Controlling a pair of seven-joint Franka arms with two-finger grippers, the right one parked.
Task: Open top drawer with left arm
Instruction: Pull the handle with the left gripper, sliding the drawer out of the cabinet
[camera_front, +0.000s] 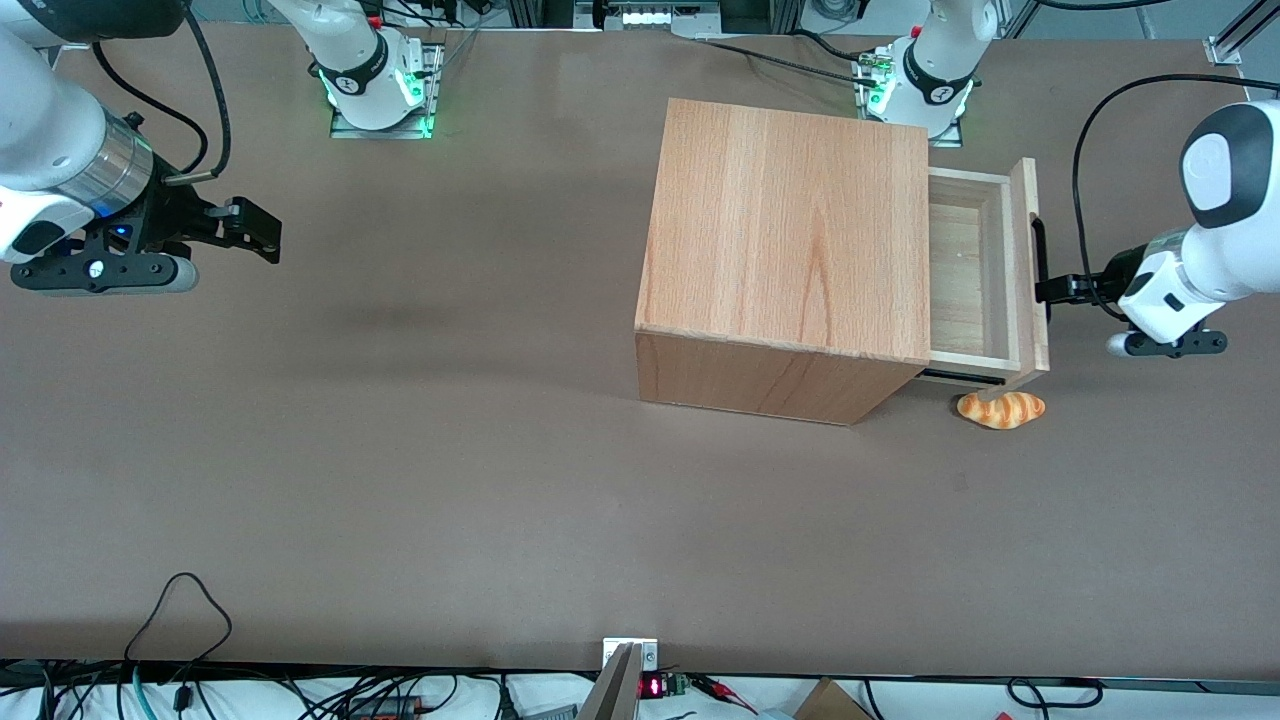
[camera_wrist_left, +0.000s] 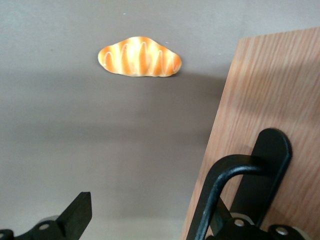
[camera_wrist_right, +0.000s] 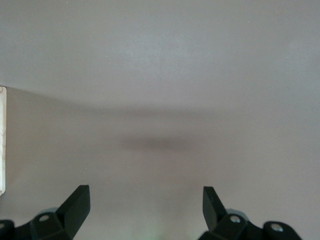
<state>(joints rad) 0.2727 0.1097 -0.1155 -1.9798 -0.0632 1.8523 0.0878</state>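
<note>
The top drawer (camera_front: 957, 275) stands pulled partway out of the wooden cabinet (camera_front: 790, 230), showing its paler, empty inside. A slim black bar handle (camera_front: 1040, 262) runs along its flat front panel (camera_front: 1024, 250). The left arm's gripper (camera_front: 1052, 290) is right at that handle, in front of the drawer. In the left wrist view the gripper (camera_wrist_left: 148, 206) is open. One of its fingers (camera_wrist_left: 77, 214) hangs over bare table, the other sits tucked between the handle (camera_wrist_left: 223, 187) and the front panel (camera_wrist_left: 270, 90), mostly hidden by the bar.
A toy bread roll (camera_front: 1001, 409) (camera_wrist_left: 139, 56) with orange stripes lies on the brown table just in front of the drawer's near corner, nearer the front camera than the gripper. A black cable (camera_front: 1085, 170) loops above the left arm's wrist.
</note>
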